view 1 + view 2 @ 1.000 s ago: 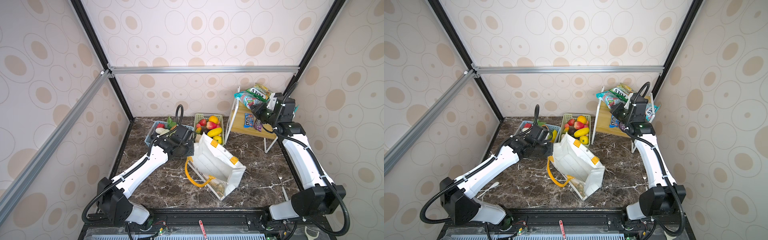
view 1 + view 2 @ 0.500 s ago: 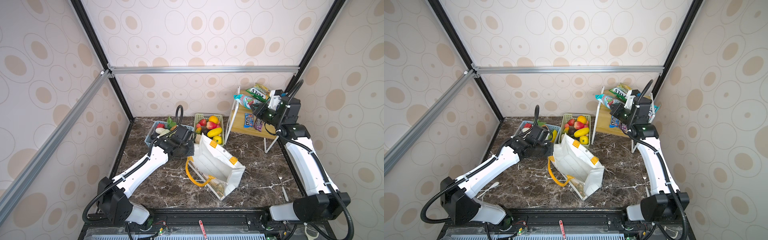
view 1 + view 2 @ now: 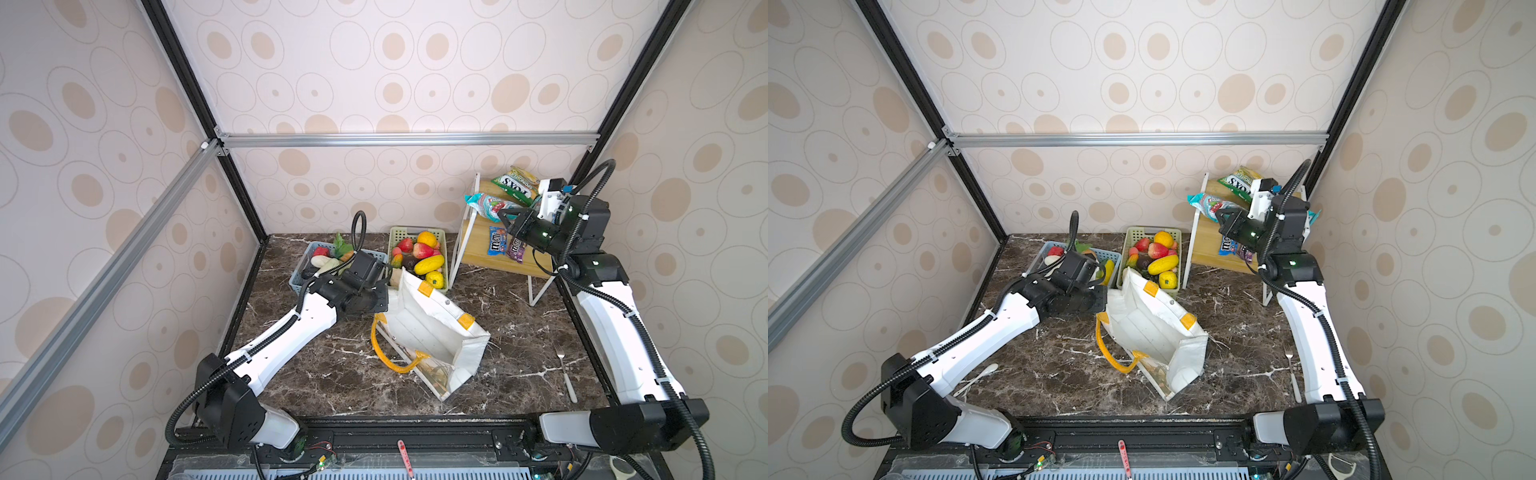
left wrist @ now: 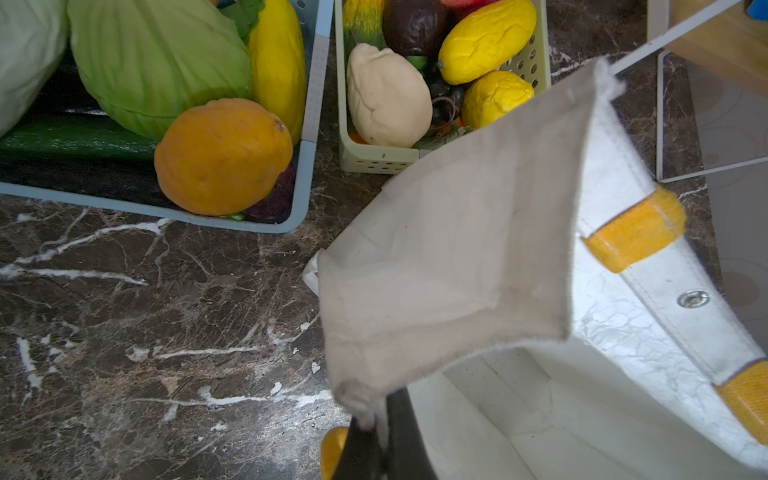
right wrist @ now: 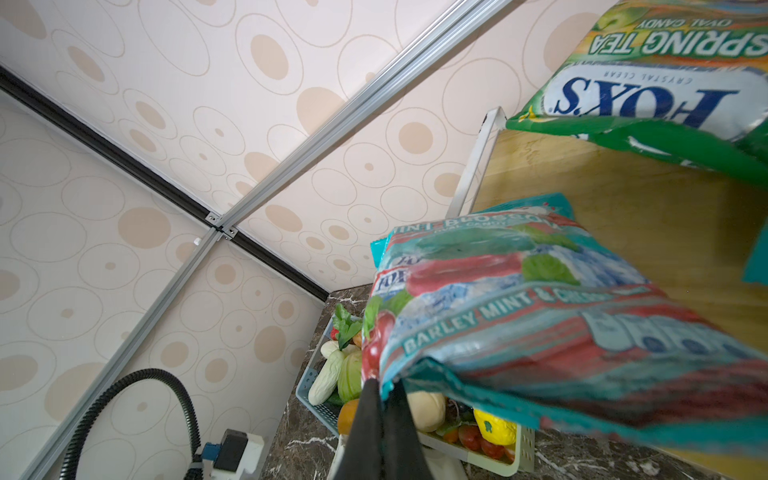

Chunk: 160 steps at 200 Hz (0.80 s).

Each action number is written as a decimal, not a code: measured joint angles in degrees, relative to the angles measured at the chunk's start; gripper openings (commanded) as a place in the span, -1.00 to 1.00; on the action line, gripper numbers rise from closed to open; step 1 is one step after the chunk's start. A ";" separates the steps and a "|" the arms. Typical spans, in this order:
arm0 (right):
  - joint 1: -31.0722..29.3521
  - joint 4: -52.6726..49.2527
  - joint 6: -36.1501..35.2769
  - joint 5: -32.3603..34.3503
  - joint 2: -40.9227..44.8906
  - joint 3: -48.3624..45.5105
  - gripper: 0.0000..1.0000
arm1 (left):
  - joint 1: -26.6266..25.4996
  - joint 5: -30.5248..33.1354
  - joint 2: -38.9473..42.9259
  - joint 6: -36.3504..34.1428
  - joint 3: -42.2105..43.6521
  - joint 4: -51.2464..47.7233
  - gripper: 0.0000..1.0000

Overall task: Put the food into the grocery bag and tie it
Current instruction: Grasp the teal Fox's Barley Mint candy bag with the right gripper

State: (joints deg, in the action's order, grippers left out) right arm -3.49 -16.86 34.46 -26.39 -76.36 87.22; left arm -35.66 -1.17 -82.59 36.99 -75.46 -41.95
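The white grocery bag (image 3: 432,332) (image 3: 1154,328) stands open on the marble table, one yellow handle hanging at its front. My left gripper (image 4: 376,432) (image 3: 390,286) is shut on the bag's rim flap (image 4: 457,232) and holds it up. Beside it lies food: a green cabbage (image 4: 158,62), an orange (image 4: 224,156) and yellow pieces (image 4: 486,39). My right gripper (image 5: 384,395) (image 3: 505,216) is shut on a corner of the teal snack packet (image 5: 540,311) (image 3: 488,205), which hangs above the wooden shelf.
A blue basket (image 3: 296,282) and a green basket (image 3: 415,228) of food stand behind the bag. The wooden shelf (image 3: 478,253) holds a green packet (image 3: 513,187) and two small packets (image 3: 496,241). A fork (image 3: 567,374) lies right; a spoon (image 3: 976,378) lies left.
The right wrist has swung up with the teal packet held in it. The left arm and the bag have stayed put.
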 measured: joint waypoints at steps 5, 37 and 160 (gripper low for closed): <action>-0.07 -0.02 0.00 -0.17 0.33 -0.20 -1.00 | 0.00 -0.02 0.00 -0.13 0.00 0.00 -1.00; -0.63 -0.28 0.04 -1.01 1.90 -0.81 -1.00 | 0.00 -0.02 0.00 -0.68 0.00 -0.02 -1.00; -2.64 -1.31 0.02 -2.67 4.55 -0.79 -1.00 | 0.00 0.00 -0.02 -0.92 -0.28 -0.31 -1.00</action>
State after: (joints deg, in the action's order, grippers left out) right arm -6.13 -18.17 34.48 -29.06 -71.81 86.43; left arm -35.66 -1.17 -82.61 36.07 -75.75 -42.26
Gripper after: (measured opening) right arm 0.049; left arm 0.048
